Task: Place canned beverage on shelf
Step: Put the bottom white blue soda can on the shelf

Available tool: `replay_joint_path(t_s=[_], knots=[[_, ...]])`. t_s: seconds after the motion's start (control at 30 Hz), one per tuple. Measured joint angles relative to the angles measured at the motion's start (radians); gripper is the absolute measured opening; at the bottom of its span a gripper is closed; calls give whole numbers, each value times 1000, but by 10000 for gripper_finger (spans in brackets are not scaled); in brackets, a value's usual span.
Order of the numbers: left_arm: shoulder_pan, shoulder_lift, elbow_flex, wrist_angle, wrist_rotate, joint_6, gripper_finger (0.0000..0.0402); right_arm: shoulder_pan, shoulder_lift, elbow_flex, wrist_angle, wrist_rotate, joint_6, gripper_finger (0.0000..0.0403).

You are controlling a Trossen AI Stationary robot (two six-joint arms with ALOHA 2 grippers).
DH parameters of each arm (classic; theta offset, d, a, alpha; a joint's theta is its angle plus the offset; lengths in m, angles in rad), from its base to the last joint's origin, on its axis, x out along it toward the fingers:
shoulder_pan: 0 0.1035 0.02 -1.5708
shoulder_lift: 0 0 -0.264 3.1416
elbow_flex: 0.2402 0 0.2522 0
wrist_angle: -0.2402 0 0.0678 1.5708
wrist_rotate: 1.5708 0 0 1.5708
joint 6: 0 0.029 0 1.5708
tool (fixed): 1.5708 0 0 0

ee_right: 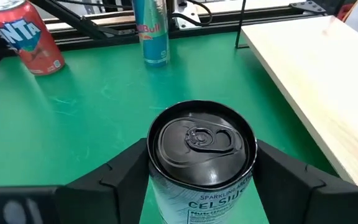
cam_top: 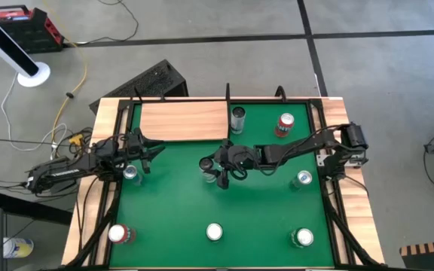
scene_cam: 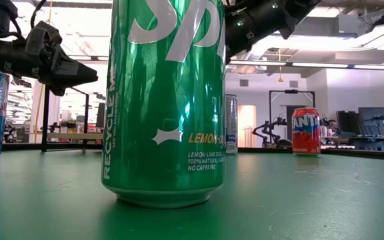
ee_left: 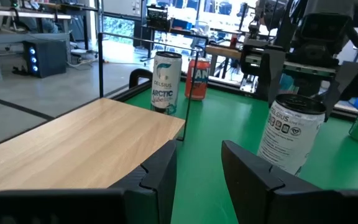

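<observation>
Standing mid-table: white Celsius can (ee_right: 202,155), upright, tab up, with the right gripper (cam_top: 218,172) set around it, one finger (ee_right: 114,180) at each side. Jaws closed on the can wall, pressing it.

Shelf (cam_top: 184,120): pale wood board at the table's far left corner, thin black posts, nothing on top. The gripped can stands just off its near right corner, on the green table (cam_top: 179,203).

Left gripper (cam_top: 143,154): at the table's left edge, just in front of the shelf, fingers (ee_left: 163,177) parted a little and holding nothing.

Other cans, all upright: second Celsius (cam_top: 237,118) beside the shelf's right end; red Fanta (cam_top: 284,125) right of it; Red Bull (cam_top: 132,174) under the left arm; green Sprite (scene_cam: 165,100) at the near edge, centre.
</observation>
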Motion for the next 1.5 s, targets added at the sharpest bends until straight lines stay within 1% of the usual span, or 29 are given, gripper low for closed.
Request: replay_joint_path(t_s=[0.13,0.33,0.43,0.47,0.53,0.63,0.77,0.9,1.03,1.23,1.37,1.5], knots=[[0,0,0,0,0,62,113,-33,-2,70,-70,-77,-24,267],[0,0,0,0,0,88,113,-98,-10,274,-231,-90,-141,267],[0,0,0,0,0,75,112,-146,-4,373,-256,-128,-220,267],[0,0,0,0,0,75,112,-168,6,408,-249,-151,-236,267],[0,0,0,0,0,76,112,-221,21,466,-230,-235,-245,267],[0,0,0,0,0,75,112,-298,84,551,-241,-345,-237,267],[0,0,0,-1,3,75,112,-369,185,664,-286,-391,-264,267],[0,0,0,-1,4,78,112,-426,220,765,-388,-432,-290,267],[0,0,0,-2,4,79,112,-495,229,793,-393,-506,-285,267],[0,0,0,-1,4,80,112,-598,226,793,-523,-546,-306,267],[0,0,0,-1,5,80,112,-664,264,795,-489,-649,-308,267],[0,0,0,-1,5,80,112,-708,316,792,-510,-678,-329,267]])
